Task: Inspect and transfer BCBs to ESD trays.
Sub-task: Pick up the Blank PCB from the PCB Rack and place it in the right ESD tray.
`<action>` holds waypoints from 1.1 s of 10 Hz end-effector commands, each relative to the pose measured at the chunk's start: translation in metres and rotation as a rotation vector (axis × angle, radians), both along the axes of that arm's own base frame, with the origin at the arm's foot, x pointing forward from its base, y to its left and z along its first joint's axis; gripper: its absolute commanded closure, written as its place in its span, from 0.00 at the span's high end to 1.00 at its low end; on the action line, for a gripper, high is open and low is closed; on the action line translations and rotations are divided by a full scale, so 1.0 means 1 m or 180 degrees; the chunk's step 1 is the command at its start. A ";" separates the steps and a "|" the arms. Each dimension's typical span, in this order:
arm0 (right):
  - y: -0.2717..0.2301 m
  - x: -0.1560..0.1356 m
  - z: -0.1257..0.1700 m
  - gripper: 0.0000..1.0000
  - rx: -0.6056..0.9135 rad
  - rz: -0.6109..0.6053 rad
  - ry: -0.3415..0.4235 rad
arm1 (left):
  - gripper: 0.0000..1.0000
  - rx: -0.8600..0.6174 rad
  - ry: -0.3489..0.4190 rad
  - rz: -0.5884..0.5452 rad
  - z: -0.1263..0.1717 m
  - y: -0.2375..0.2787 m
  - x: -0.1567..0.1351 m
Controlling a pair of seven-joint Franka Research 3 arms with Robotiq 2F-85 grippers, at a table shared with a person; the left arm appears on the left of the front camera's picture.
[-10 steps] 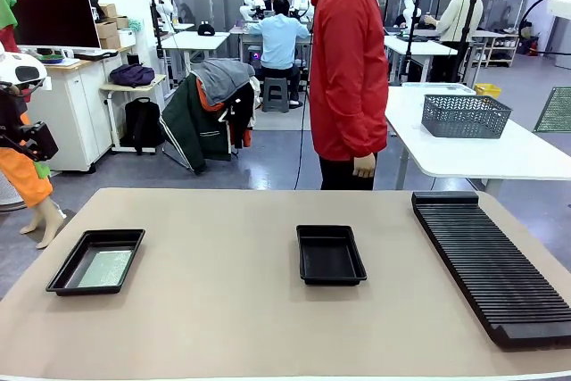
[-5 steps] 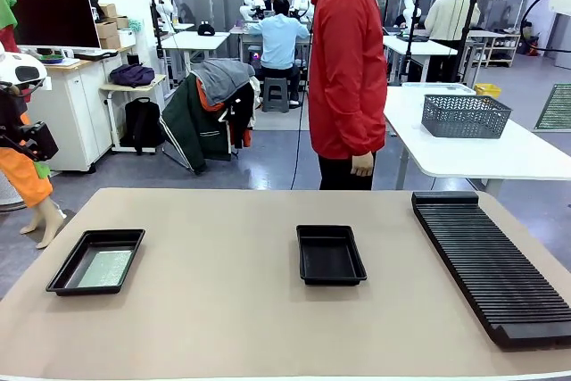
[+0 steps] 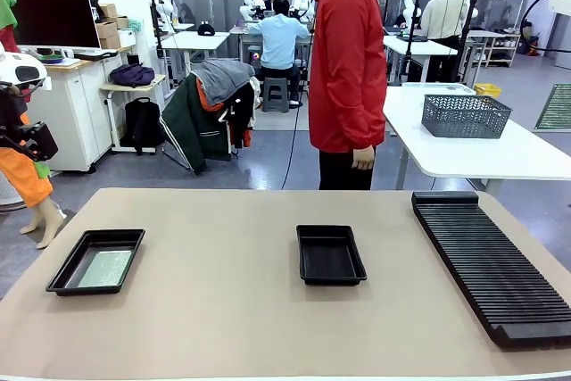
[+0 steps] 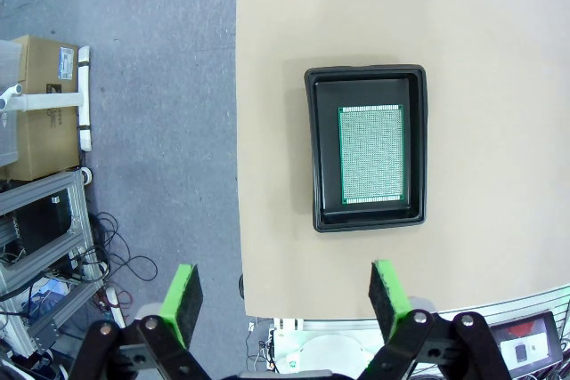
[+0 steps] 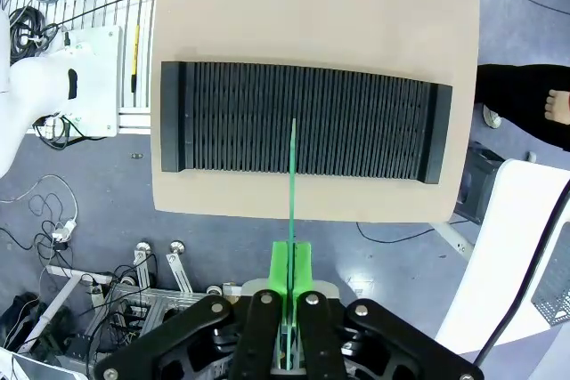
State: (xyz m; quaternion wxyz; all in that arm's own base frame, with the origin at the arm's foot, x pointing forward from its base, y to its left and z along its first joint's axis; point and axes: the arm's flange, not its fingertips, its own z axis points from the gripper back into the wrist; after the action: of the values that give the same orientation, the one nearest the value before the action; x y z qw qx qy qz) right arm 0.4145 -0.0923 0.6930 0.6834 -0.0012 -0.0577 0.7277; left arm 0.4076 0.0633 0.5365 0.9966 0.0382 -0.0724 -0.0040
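Your right pincer grips a BCB edge-on, in line with the slotted rack's grooves below it. The empty ESD tray sits leftward, in the middle of the counter. Your left pincer gapes wide above the filled tray.

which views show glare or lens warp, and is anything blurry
front view: even light, soft sheen on the middle tray's glossy rim, nothing blurred; left wrist view: wide lens bows the left tray's sides, the BCB in it crisp; right wrist view: rack bows slightly, held BCB edge-on, a thin sharp line
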 end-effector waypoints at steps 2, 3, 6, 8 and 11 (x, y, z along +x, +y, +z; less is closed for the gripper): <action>0.002 -0.001 -0.002 0.00 -0.0002 0.0011 0.0005 | 1.00 -0.0017 -0.0008 -0.0013 -0.002 0.002 -0.001; 0.002 -0.001 -0.002 0.00 -0.0002 0.0011 0.0005 | 1.00 -0.0017 -0.0008 -0.0013 -0.002 0.002 -0.001; 0.002 0.000 0.004 0.03 0.0338 -0.0405 0.0097 | 1.00 -0.0017 -0.0008 -0.0013 -0.002 0.002 -0.001; 0.012 0.003 0.000 0.03 0.0682 -0.1021 0.0306 | 1.00 -0.0017 -0.0008 -0.0013 -0.002 0.002 -0.001; 0.049 0.006 -0.019 0.03 0.0971 -0.1934 0.0582 | 1.00 -0.0017 -0.0008 -0.0013 -0.002 0.002 -0.001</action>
State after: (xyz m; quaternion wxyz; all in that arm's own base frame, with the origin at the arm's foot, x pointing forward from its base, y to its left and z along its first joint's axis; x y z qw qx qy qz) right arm 0.4200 -0.0616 0.6793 0.8414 0.1327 -0.0860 0.5167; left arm 0.4076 0.0633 0.5365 0.9966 0.0382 -0.0724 -0.0040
